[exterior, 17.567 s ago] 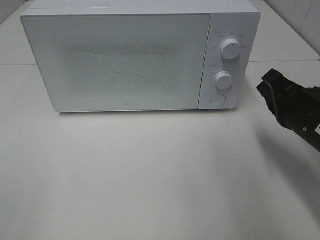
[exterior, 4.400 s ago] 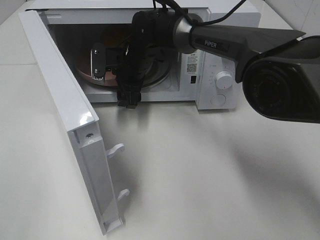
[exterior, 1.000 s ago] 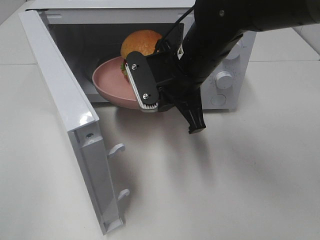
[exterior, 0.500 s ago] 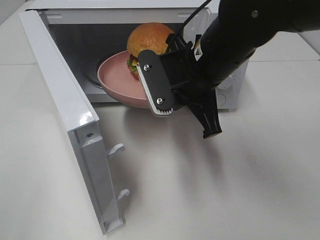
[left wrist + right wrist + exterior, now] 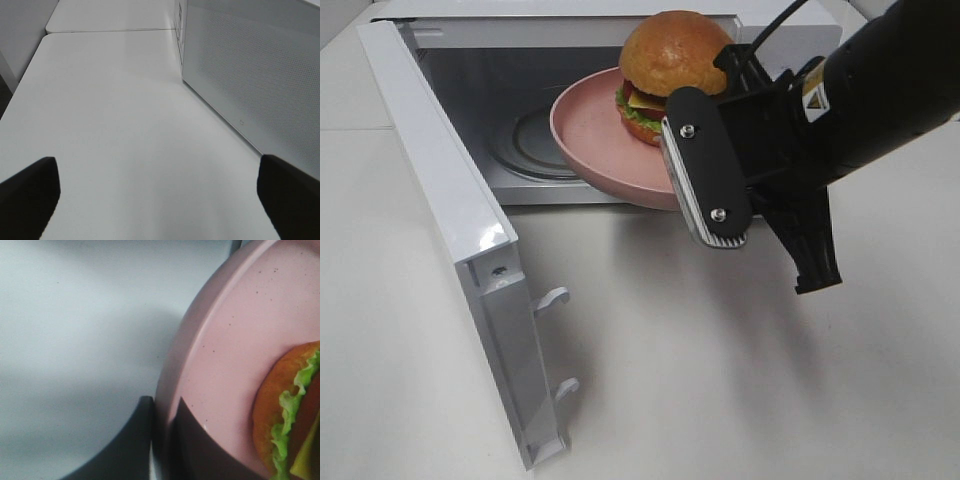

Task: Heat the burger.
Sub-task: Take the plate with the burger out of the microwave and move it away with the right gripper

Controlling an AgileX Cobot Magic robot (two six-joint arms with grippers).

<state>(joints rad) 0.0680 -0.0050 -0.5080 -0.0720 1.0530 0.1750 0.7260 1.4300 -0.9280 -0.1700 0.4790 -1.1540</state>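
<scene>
The burger (image 5: 675, 60), an orange-tan bun with green lettuce and cheese, sits on the round pink plate (image 5: 595, 135). My right gripper (image 5: 678, 172) is shut on the plate's near rim and holds it in the air, tilted, in front of the open microwave (image 5: 500, 90). The right wrist view shows the plate's rim (image 5: 200, 350) clamped in the gripper (image 5: 162, 450), with the burger (image 5: 280, 410) at the edge. My left gripper (image 5: 160, 200) is open and empty over the table, beside the microwave door's outer face (image 5: 250, 85). It is out of the exterior view.
The microwave door (image 5: 450, 230) stands swung open to the front left, with two latch hooks (image 5: 552, 298) sticking out. The glass turntable (image 5: 525, 145) lies bare inside the cavity. The white table (image 5: 720, 380) spreads in front.
The right gripper has drawn the plate with the burger out of the microwave cavity, moving it right and upward. The door has not moved.
</scene>
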